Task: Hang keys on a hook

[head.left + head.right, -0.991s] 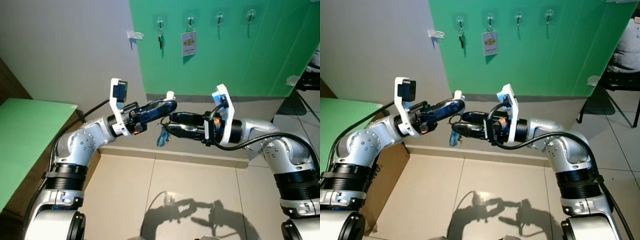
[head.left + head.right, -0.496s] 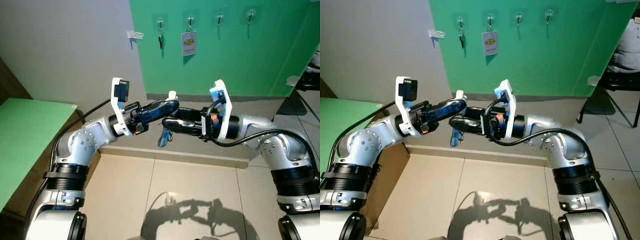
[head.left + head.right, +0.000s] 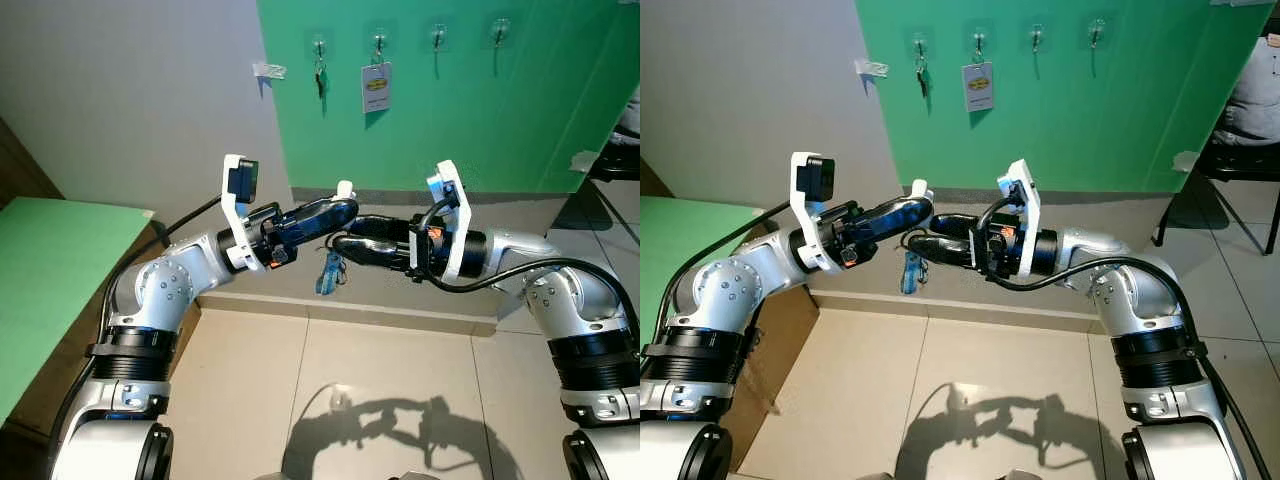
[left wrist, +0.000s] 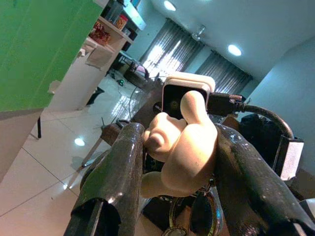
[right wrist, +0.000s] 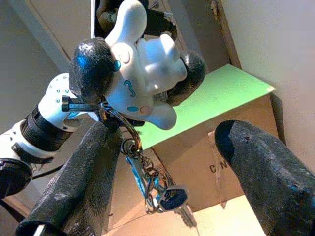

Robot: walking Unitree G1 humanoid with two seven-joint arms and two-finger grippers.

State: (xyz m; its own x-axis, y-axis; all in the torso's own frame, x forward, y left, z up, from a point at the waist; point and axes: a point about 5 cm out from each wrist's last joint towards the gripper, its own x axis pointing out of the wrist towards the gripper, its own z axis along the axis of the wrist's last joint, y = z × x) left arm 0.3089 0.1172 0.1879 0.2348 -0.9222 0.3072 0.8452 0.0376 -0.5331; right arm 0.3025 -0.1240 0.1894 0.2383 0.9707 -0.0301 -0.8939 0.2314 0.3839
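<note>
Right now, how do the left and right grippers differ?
The left gripper is shut on the white figure keychain, keys dangling below; the right gripper is open, holding nothing. The left points rightward, the right leftward, so their tips meet. Both hover at mid-height before the green wall.

The head views are bright and evenly lit, sharp from edge to edge, with no motion blur. Light falls from above, throwing a crisp double shadow (image 3: 385,420) of both arms onto the pale floor tiles (image 3: 240,380). In the left wrist view, ceiling lamps (image 4: 235,49) glare white, a window (image 4: 165,49) behind is blown out, and the near black fingers (image 4: 120,172) are soft (too close for focus). The right wrist view's fingers (image 5: 261,167) blur likewise.
</note>
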